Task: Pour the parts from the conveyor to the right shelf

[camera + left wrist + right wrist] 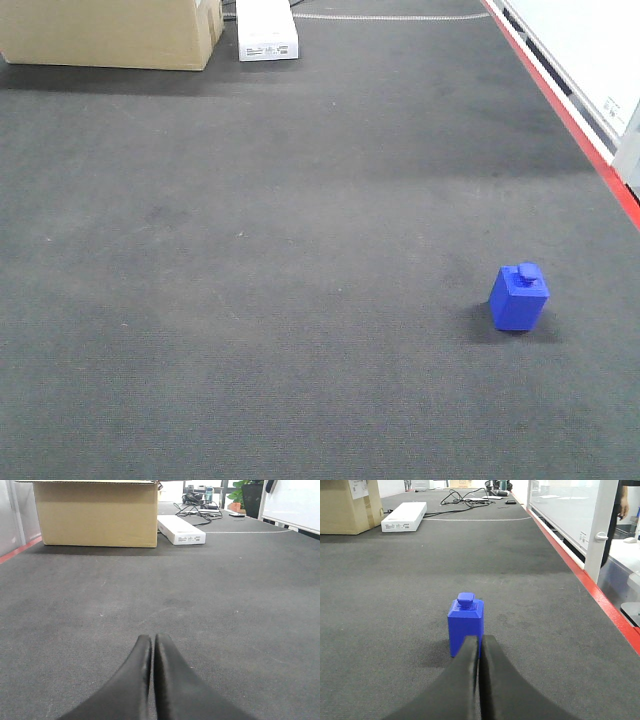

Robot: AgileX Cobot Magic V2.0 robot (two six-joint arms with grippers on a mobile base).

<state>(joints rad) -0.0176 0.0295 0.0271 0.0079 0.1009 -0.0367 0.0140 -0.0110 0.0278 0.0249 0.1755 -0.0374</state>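
**Entry: block on conveyor, both tools closed and empty**

Part: one blue block point(519, 297) stands upright on the conveyor point(250, 260), with its knob on top. It sits towards the conveyor's right edge, well inside the red stripe point(565, 115) that runs along that edge, and in the near part of the surface as the front camera sees it. Dark felt shows all round the block. A soft shadow falls on its left side. Nothing touches it in the front view.

Right tool point(479, 639): the two dark fingers are pressed together along their full visible length, with no gap and nothing between them. In the right wrist view the tips point straight at the block and overlap its lower edge. That view alone does not show whether there is contact. In the front view the block stands free.

Left tool point(152, 639): its fingers are also pressed together and hold nothing. It is held well above bare felt and points up the conveyor toward the far end.

Far end: a cardboard box point(110, 35) occupies the far left corner. A flat white carton point(267, 30) lies just beside it on the right, with a narrow gap between them. A tangle of black cables point(197, 507) lies beyond the carton near the far edge. A pale line point(390, 17) crosses the felt from the carton toward the right edge. A white panel point(585, 45) runs beyond the red stripe.
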